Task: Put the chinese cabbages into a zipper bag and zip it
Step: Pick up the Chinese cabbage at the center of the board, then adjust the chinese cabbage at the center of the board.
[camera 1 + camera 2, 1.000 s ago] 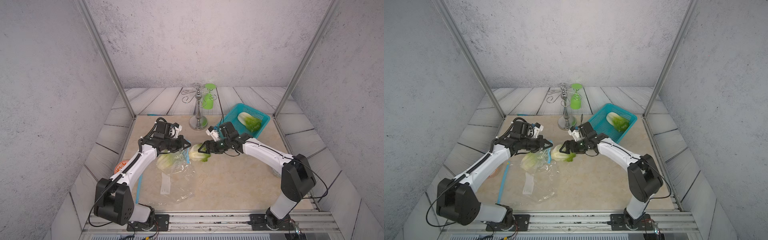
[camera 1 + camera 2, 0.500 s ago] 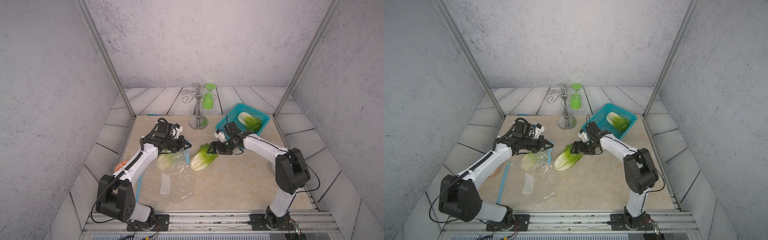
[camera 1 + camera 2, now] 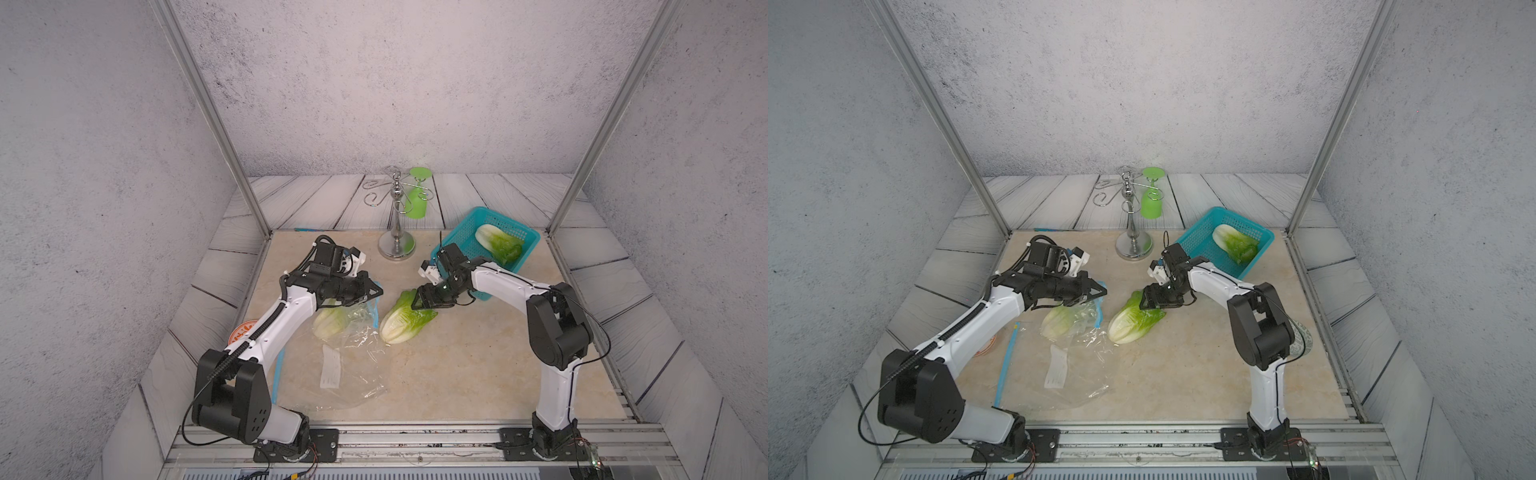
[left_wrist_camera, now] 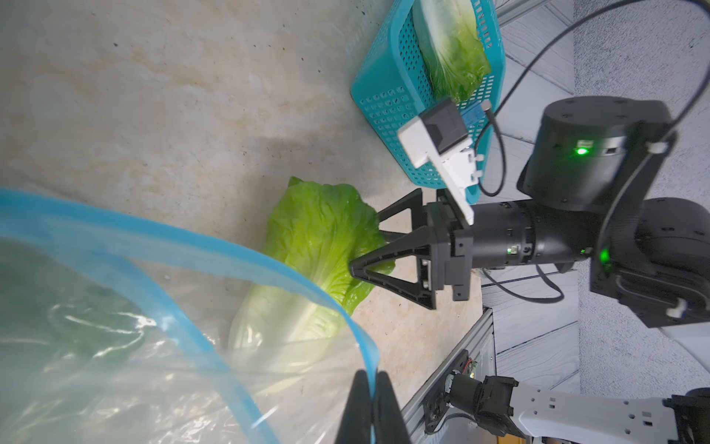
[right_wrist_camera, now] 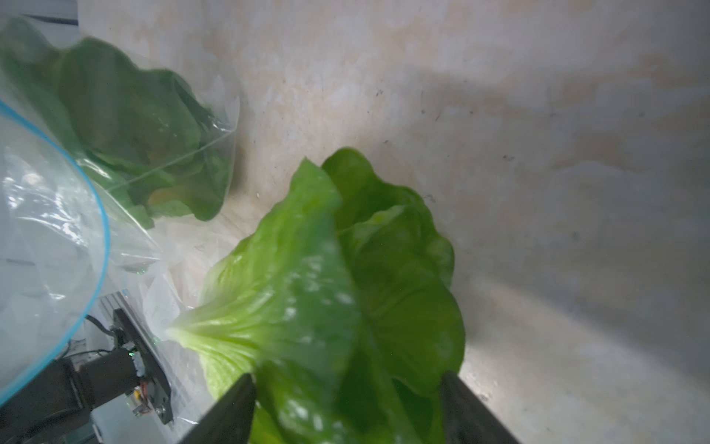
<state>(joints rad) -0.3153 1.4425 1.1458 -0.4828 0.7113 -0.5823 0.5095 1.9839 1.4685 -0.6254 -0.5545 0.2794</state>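
Note:
One chinese cabbage point(image 3: 401, 328) point(image 3: 1129, 324) lies on the table, white base toward the zipper bag point(image 3: 353, 365) point(image 3: 1075, 374). My right gripper point(image 3: 417, 301) point(image 5: 347, 376) straddles its leafy end point(image 4: 319, 238). The leaves fill the gap, and I cannot tell whether the jaws press them. A second cabbage point(image 3: 330, 324) point(image 5: 126, 127) lies inside the clear bag. My left gripper point(image 3: 376, 291) point(image 4: 372, 380) is shut on the bag's blue zipper rim and holds the mouth up. A third cabbage point(image 3: 498, 245) point(image 4: 453, 50) rests in the teal basket point(image 3: 461, 237).
A chrome hook stand point(image 3: 397, 232) with a green goblet point(image 3: 415, 199) hanging on it stands at the back, between the two arms. An orange round thing point(image 3: 243, 332) lies at the table's left edge. A blue strip point(image 3: 1007, 361) lies beside the bag.
A second ago my right gripper held the cabbage up at the bag's mouth. It then let go and the cabbage dropped onto the table. Now the jaws have narrowed around its leafy end. The left gripper kept still.

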